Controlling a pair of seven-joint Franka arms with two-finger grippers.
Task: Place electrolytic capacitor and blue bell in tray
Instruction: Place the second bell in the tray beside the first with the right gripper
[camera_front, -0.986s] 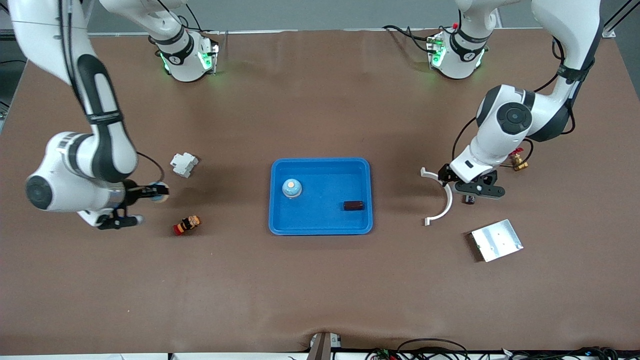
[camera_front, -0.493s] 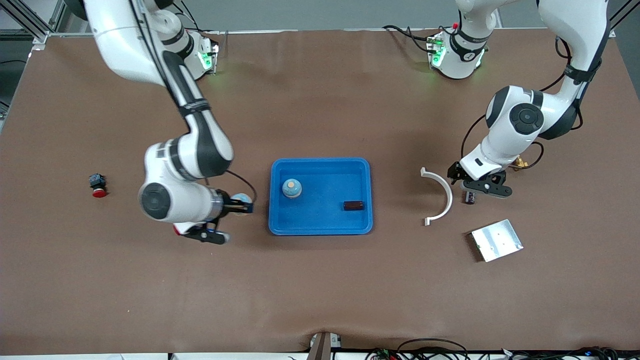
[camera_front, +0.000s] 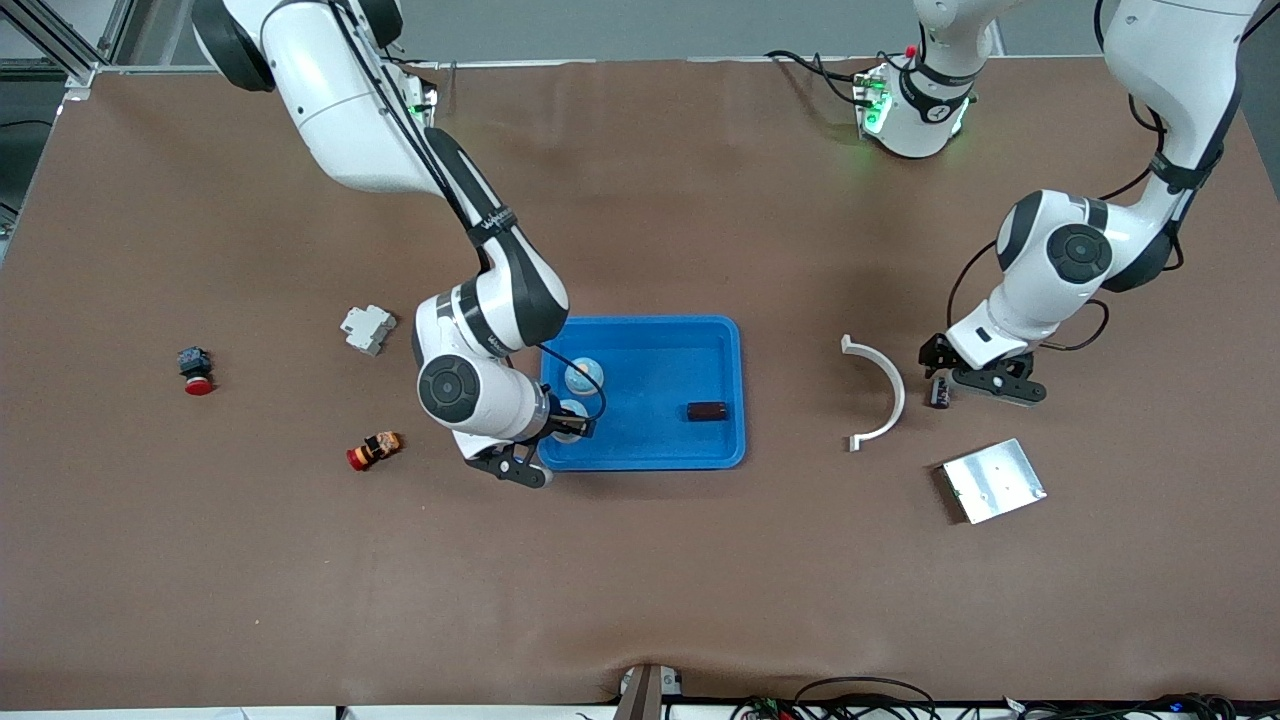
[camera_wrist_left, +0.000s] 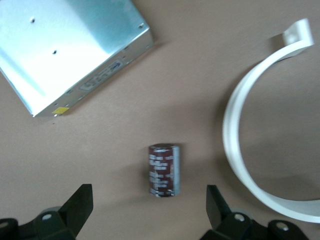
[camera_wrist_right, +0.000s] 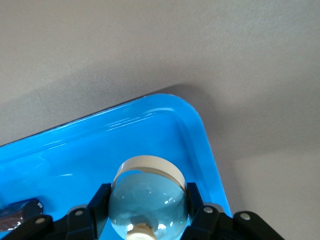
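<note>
Blue bell (camera_front: 570, 421), a rounded glassy dome with a cream band, is pinched between the pressed-in fingers (camera_wrist_right: 196, 201) of the right gripper (camera_front: 572, 422), low over the tray (camera_front: 650, 330). It is above the corner nearest the front camera at the right arm's end, just below the middle of the front view. The tray lies at the centre of that view. It already holds a second bell (camera_front: 584, 375), standing upright, and a dark cylinder (camera_front: 707, 411) on its side toward the left arm's end. The electrolytic capacitor (camera_wrist_left: 163, 170), dark red with pale print, lies on the bare brown table (camera_front: 640, 580), outside the tray and well apart from it, at mid-height of the front view toward the left arm's end. The left gripper (camera_front: 962, 376) hangs over it with its fingers (camera_wrist_left: 81, 202) spread wide on either side, not touching it. A white curved strip (camera_front: 884, 392) lies between the capacitor and the tray, and a silver metal plate (camera_front: 993, 480) sits nearer the camera. Toward the right arm's end are a white block (camera_front: 367, 328), a red button (camera_front: 195, 371) and a small red-and-yellow piece (camera_front: 373, 449).
</note>
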